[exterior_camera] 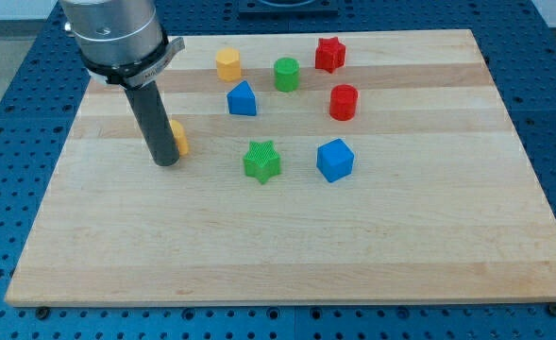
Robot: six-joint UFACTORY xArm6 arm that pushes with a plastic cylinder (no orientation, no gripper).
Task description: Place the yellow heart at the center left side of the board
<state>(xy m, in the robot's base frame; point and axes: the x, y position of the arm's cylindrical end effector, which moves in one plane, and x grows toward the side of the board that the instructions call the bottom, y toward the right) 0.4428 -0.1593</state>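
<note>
The yellow heart (179, 137) lies on the wooden board's (287, 255) left part, mostly hidden behind the dark rod. My tip (165, 162) rests on the board right at the heart's left side, touching or nearly touching it. The rod comes down from the arm at the view's top left.
A yellow hexagon block (227, 64), a green cylinder (287, 74) and a red star (329, 54) stand near the top. A blue block (242, 99) and a red cylinder (343, 102) sit below them. A green star (261, 161) and a blue cube (335, 160) lie mid-board.
</note>
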